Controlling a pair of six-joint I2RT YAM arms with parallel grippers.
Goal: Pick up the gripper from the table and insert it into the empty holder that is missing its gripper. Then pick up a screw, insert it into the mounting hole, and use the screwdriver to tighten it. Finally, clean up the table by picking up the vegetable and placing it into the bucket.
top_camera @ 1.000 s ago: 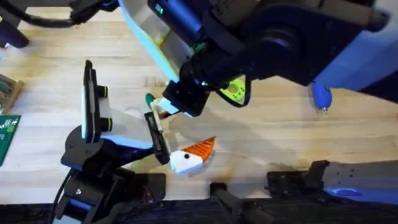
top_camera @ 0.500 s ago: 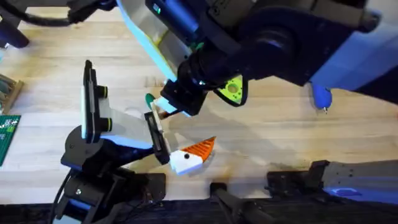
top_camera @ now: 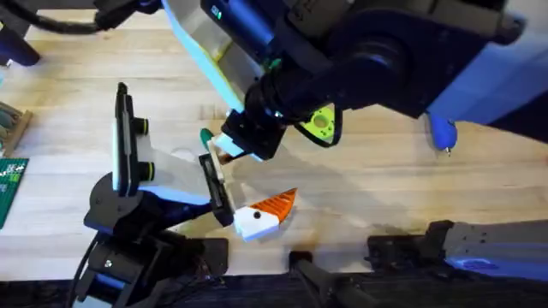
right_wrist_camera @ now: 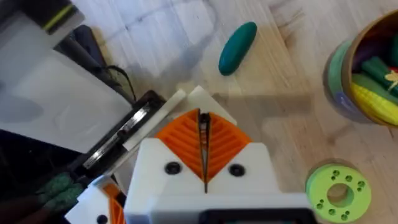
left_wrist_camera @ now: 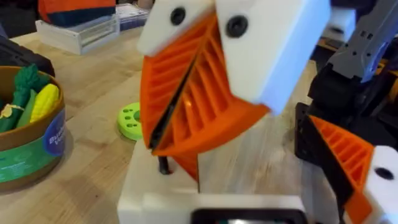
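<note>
The bench (top_camera: 411, 184) is pale wood with a light grain, and a green circuit board (top_camera: 10, 190) lies at its near left edge, well left of the holder (top_camera: 128, 162). Beyond the bench, the left wrist view shows a stack of flat boxes (left_wrist_camera: 81, 31). The gripper (top_camera: 264, 214) sits in the holder. The right tool (right_wrist_camera: 204, 146) hangs over the bracket, its orange pads closed on a dark screw. The left tool (left_wrist_camera: 186, 106) stands open, its fingers wide apart. The vegetable (right_wrist_camera: 237, 48) lies on bare wood just beyond the bracket. The bucket (left_wrist_camera: 28, 134), farther right of the holder, holds toy food and carries a blue-and-green label whose writing cannot be read. A lime disc (right_wrist_camera: 337, 188) lies near it, and the screwdriver (top_camera: 442, 133) lies well to the holder's right.
</note>
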